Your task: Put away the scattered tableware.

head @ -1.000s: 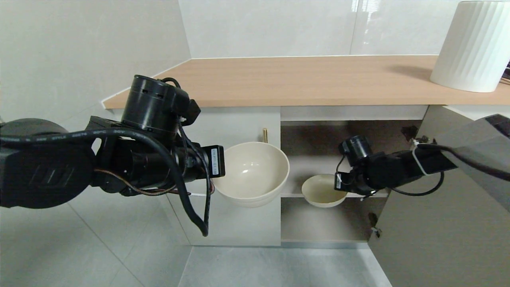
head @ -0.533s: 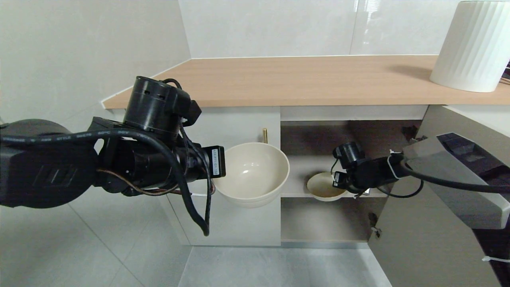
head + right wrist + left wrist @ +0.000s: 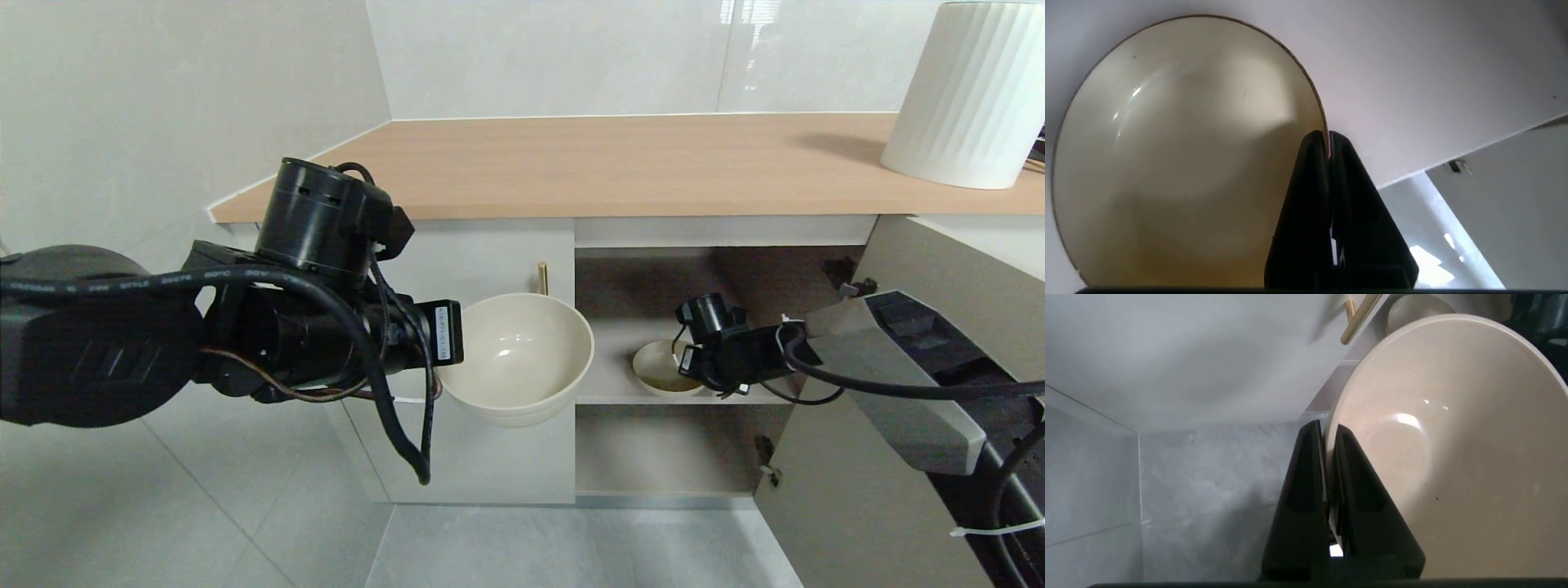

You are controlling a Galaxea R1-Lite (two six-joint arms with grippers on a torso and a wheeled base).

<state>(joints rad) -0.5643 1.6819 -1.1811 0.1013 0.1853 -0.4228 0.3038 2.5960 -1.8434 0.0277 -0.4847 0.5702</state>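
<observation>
My left gripper is shut on the rim of a large cream bowl, which hangs in the air in front of the closed left cabinet door. The left wrist view has the same bowl with the gripper pinching its rim. My right gripper is shut on the rim of a smaller cream bowl, which is over the middle shelf inside the open cabinet; whether it rests on the shelf I cannot tell. In the right wrist view the small bowl has the gripper clamped on its edge.
The right cabinet door stands open beside my right arm. A gold handle sticks out of the left door. On the wooden countertop stands a white ribbed container at the far right. Grey tiled floor lies below.
My right arm has lowered the small bowl and moved it deeper in over the middle shelf. The left arm and large bowl have barely moved.
</observation>
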